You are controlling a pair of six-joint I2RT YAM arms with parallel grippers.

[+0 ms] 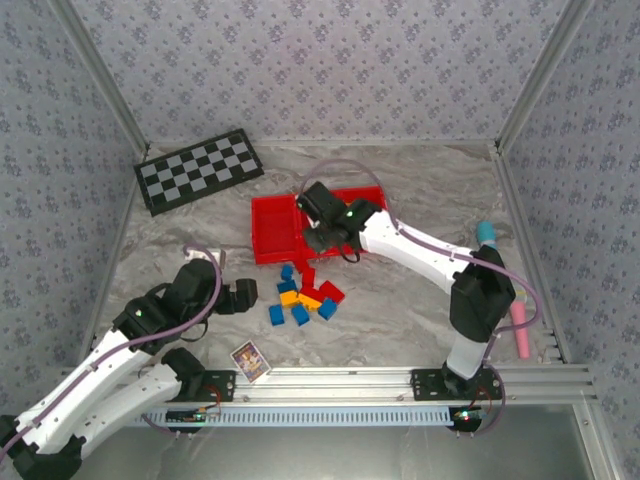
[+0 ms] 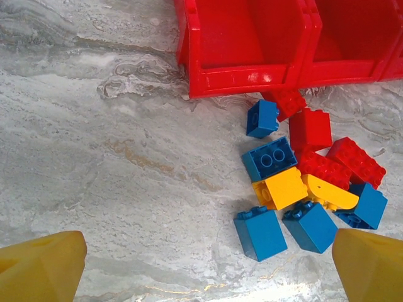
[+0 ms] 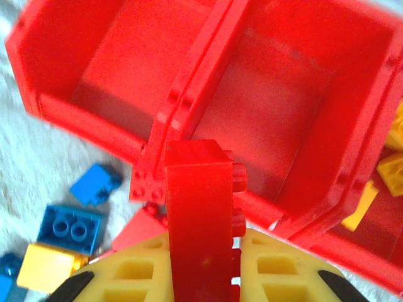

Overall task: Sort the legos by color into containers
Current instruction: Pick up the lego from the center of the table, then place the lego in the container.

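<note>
Right pincer (image 3: 201,267) clamped on a red brick (image 3: 198,201), held upright over the tray's (image 1: 268,228) near wall, at a bay divider. Yellow bricks (image 3: 391,165) sit in the tray's right bay. The loose pile (image 1: 303,296) lies on the bench (image 2: 94,157) just in front of the tray. Left pincer (image 2: 204,267) is spread wide, holding nothing, front-left of the tray. Checkerboard (image 1: 198,170) is behind-left of the tray.

Bare table (image 1: 400,320) lies open at lower right and left of the tray (image 1: 272,225), but legos (image 1: 303,297) crowd just below it and the right arm (image 1: 420,250) crosses its right end.
</note>
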